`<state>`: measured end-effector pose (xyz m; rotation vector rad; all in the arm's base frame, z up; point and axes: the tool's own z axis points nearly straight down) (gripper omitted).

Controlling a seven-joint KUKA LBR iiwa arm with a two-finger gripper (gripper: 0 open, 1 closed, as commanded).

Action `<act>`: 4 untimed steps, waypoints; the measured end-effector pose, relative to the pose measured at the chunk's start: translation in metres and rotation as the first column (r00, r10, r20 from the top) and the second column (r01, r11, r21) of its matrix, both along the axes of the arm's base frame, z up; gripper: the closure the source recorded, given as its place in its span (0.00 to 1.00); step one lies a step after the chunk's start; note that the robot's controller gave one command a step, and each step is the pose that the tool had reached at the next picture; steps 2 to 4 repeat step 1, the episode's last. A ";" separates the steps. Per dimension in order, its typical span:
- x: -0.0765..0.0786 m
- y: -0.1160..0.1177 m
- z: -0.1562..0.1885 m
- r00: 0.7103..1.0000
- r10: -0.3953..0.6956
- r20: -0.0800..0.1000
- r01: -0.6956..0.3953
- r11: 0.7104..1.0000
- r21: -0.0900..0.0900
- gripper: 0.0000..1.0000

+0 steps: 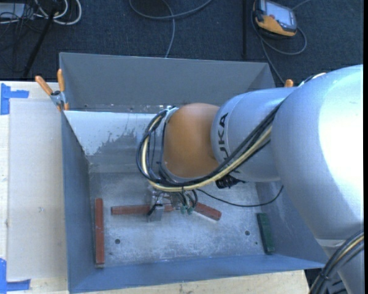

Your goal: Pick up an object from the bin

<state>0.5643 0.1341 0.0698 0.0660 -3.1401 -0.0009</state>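
My gripper (154, 210) reaches down to the middle of the bin floor, its dark fingertip right on a flat reddish-brown stick (130, 210) that lies crosswise. On the other side of the gripper a second, shorter reddish-brown stick (208, 212) lies tilted. The orange cover hides most of the gripper from above.
A long reddish-brown stick (99, 230) lies along the bin's left wall. A dark green stick (265, 232) lies near the right wall. The arm and its cables span the bin's right and middle.
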 end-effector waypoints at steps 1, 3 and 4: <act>-0.002 -0.006 0.145 0.988 0.153 0.009 -0.153 0.988 0.000 1.00; -0.002 -0.006 0.145 0.988 0.153 0.009 -0.153 0.988 0.000 1.00; -0.002 -0.006 0.145 0.988 0.153 0.009 -0.153 0.988 0.000 1.00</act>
